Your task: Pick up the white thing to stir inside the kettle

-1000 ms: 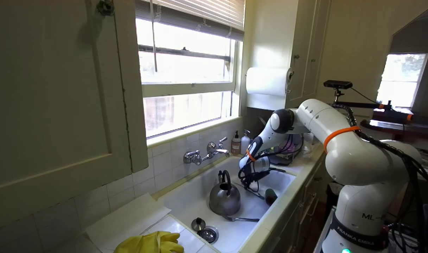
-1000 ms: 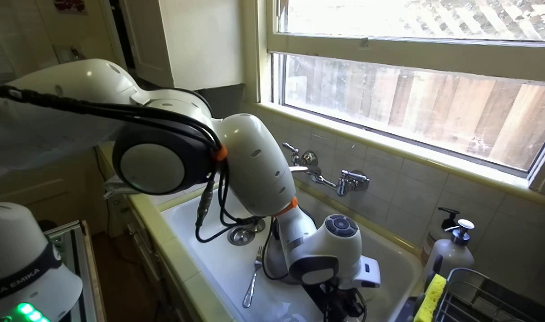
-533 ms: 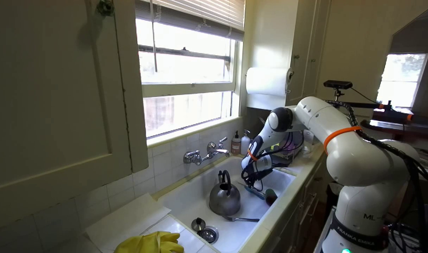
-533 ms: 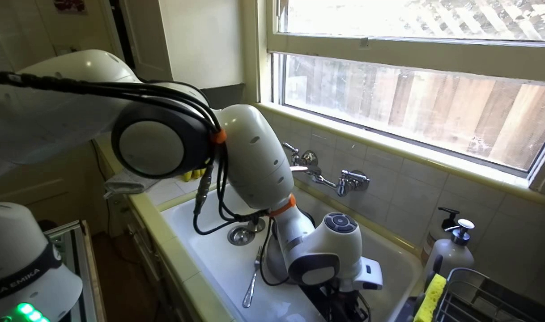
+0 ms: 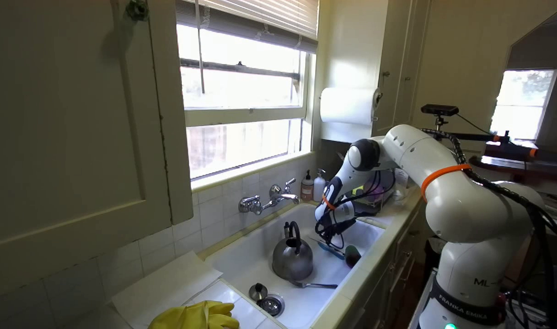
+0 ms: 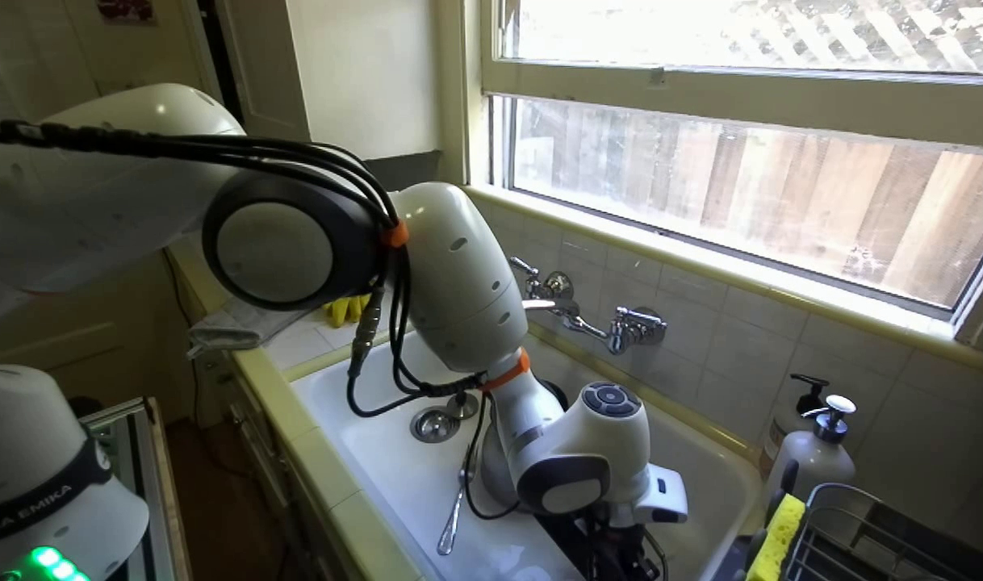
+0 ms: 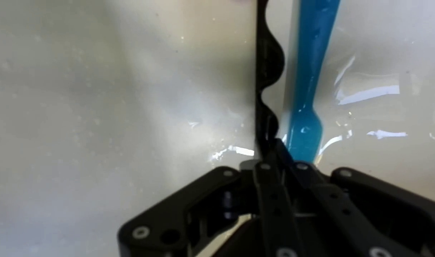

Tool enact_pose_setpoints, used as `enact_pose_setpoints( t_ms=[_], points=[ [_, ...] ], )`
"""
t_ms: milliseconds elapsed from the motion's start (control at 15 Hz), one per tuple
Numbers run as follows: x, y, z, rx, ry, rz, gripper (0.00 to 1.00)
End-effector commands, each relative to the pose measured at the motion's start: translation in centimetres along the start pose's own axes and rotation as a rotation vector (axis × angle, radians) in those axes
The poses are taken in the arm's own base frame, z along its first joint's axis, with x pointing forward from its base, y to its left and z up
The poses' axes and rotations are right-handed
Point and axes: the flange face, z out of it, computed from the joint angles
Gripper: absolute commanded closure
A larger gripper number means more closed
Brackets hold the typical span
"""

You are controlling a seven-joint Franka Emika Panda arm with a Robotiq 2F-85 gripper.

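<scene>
The grey kettle (image 5: 291, 262) stands in the white sink (image 5: 232, 265); in an exterior view it is partly hidden behind my arm (image 6: 498, 476). My gripper (image 5: 332, 235) is low over the sink's end beyond the kettle. In the wrist view the gripper (image 7: 274, 150) is shut on a dark utensil with a wavy edge (image 7: 270, 60), which runs straight out from the fingertips. A blue utensil (image 7: 308, 67) lies right beside it on the sink floor; it also shows in an exterior view (image 5: 332, 251). I cannot make out a clearly white stirring tool.
A fork (image 5: 317, 286) lies by the kettle. A dark green and red cup (image 5: 352, 257) lies near the sink's front wall. The tap (image 5: 283, 197) juts over the back edge. Soap bottles (image 6: 814, 460) and a dish rack (image 6: 863, 524) stand beyond the sink. Yellow gloves (image 5: 194, 315) lie on the counter.
My gripper has risen a little and shifted slightly away from the kettle, with the dark utensil. More of the blue utensil now shows beneath it. The kettle and fork have not moved.
</scene>
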Motion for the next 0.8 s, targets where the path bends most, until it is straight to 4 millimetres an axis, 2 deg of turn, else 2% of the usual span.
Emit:
enact_pose_setpoints(
  t_ms=[0,400,467,600,733],
  points=[
    [-0.6,-0.1,-0.2,-0.013,-0.024,-0.008,0.61],
    [-0.7,-0.5,0.6,-0.009,-0.029,-0.024,0.15],
    [-0.7,-0.6,0.7,-0.008,-0.031,-0.026,0.14],
    [-0.7,-0.7,1.0,-0.007,-0.035,-0.031,0.26],
    [-0.8,-0.9,1.3,-0.007,-0.039,-0.035,0.34]
  ],
)
